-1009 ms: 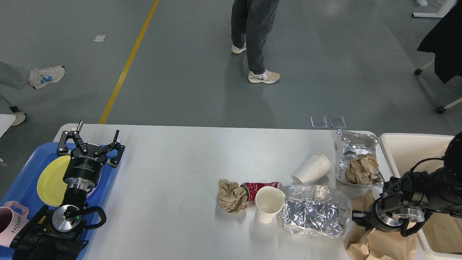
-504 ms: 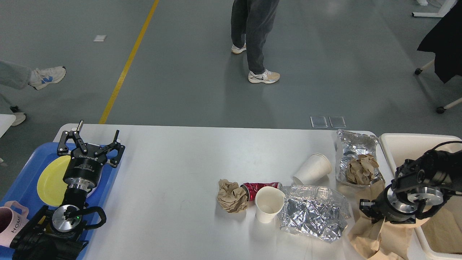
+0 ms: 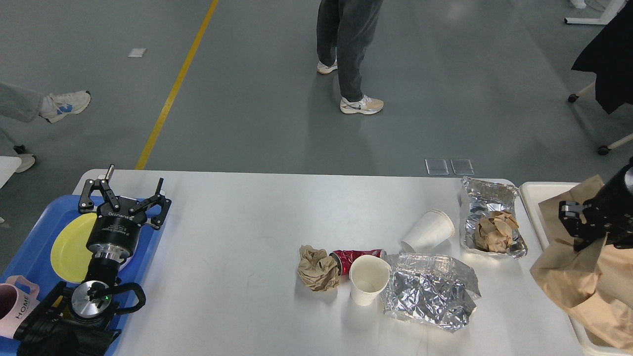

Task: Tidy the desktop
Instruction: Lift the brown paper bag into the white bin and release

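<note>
Counter (image 3: 237, 222) fills lower view, far edge toward grey floor. Left gripper (image 3: 123, 195) spread wide, empty, above blue tray (image 3: 34, 232) at left edge. Right gripper (image 3: 576, 222) at right edge, buried in brown paper bag (image 3: 573, 272) over cream bin (image 3: 531, 198); grip state unclear. Crumpled foil (image 3: 428, 291), cup (image 3: 367, 279), crushed can (image 3: 353, 256) near front edge.

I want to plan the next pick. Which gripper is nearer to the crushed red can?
Right, though only by a little. The left gripper hangs open over the blue tray, far left of the red can. The right gripper holds brown paper over the bin.
</note>
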### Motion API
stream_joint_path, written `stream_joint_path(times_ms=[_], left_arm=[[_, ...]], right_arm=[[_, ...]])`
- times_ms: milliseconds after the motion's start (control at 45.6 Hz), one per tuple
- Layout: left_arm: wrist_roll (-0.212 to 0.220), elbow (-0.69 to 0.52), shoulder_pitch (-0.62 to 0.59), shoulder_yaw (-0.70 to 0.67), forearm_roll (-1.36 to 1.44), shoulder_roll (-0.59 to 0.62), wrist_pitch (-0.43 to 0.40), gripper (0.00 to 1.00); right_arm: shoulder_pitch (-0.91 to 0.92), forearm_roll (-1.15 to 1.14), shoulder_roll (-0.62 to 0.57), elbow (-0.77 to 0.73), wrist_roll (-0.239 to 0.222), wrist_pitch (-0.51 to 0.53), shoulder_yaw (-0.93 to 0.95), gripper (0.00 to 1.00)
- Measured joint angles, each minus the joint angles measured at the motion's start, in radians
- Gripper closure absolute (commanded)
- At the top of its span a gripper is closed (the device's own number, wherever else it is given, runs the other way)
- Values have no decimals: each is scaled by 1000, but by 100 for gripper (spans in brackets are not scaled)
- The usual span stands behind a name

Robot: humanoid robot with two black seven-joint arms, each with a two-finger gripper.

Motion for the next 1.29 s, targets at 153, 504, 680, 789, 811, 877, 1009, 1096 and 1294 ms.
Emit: stream_joint_path(times_ms=[153,504,680,789,811,877,1009,1096,1294], left_arm=[[0,0,0,0,0,0,0,4],[-1,0,0,0,0,0,-1,4],[-2,0,1,0,0,0,-1,4],[-2,0,1,0,0,0,-1,4],[-2,0,2,0,0,0,-1,4],[-2,0,2,0,0,0,-1,4],[-2,0,2,0,0,0,-1,4],[-2,0,2,1,0,0,-1,4],[-2,0,2,0,0,0,-1,4]], right_arm=[[101,3,4,23,3,69,-47,100],[-10,-18,-114,-129,-1,51,-64,100],[-324,-26,-191,-447,-1,38,-5,100],[-545,-26,-240,-618,1,-4,118,100],[-581,-26,-251,-644,1,-17,141,100],[-699,-26,-276,-733,1,-66,215,100],[-963,-27,-267,-929,1,-180,358,100],[-1128,-27,-215,-1070,2,-251,430,100],[-1452,-23,-76,-1428,6,-356,555,100]])
